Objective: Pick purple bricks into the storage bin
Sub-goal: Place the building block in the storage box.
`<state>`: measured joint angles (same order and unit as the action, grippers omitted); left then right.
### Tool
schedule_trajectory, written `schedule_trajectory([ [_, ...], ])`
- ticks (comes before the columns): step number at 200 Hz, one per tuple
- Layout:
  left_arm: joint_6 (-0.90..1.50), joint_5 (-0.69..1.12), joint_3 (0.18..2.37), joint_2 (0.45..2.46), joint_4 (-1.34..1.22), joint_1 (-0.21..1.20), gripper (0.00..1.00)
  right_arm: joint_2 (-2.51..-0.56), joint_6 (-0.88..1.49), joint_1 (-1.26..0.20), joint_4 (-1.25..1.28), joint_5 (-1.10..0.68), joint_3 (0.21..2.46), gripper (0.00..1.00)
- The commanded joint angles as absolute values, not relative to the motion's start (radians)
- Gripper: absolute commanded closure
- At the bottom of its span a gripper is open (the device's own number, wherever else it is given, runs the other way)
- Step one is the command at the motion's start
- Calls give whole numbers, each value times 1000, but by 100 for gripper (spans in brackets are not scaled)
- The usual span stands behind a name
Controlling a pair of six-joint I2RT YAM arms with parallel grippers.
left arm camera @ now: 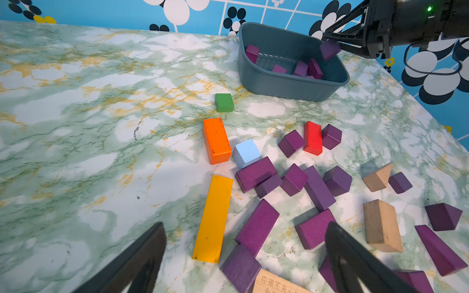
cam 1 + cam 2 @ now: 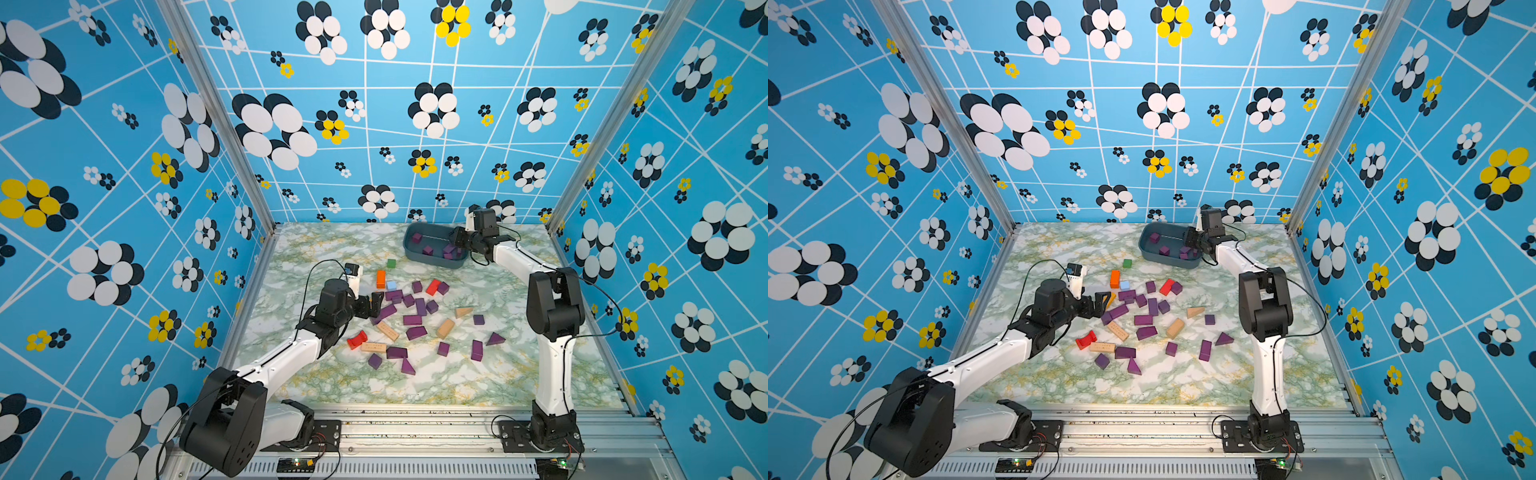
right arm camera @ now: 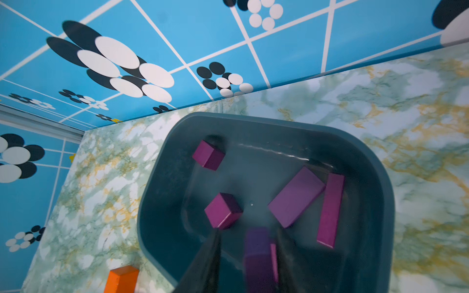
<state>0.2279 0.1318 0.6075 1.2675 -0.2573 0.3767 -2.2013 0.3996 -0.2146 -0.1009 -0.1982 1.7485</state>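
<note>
Alignment is what I am checking: right jaws are standing slack around a small dark purple wooden block (image 3: 257,253) straight above the blue-grey plastic storage bin (image 3: 162,177), left jaws gaping wide over loose purple bricks (image 1: 257,225) on the bench (image 1: 101,152).

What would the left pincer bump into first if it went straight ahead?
Probably the purple bar lying just ahead of the open left pincer, beside the yellow bar. Its height above the table is hard to judge.
</note>
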Motion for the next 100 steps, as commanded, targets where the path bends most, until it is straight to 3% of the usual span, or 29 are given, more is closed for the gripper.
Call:
schedule_trajectory([
  [1,246,154,661,1288,-216,368,1,-2185,370,-212,-126,-212,1769,49],
  [18,247,161,685,1301,-185,369,1,-2124,344,-212,-106,-206,1725,35],
  [48,234,178,731,1341,-134,371,1,-1990,315,-212,-106,-183,1609,34],
  [100,233,287,913,1508,25,374,1,-1679,312,-212,-55,-174,1213,31],
])
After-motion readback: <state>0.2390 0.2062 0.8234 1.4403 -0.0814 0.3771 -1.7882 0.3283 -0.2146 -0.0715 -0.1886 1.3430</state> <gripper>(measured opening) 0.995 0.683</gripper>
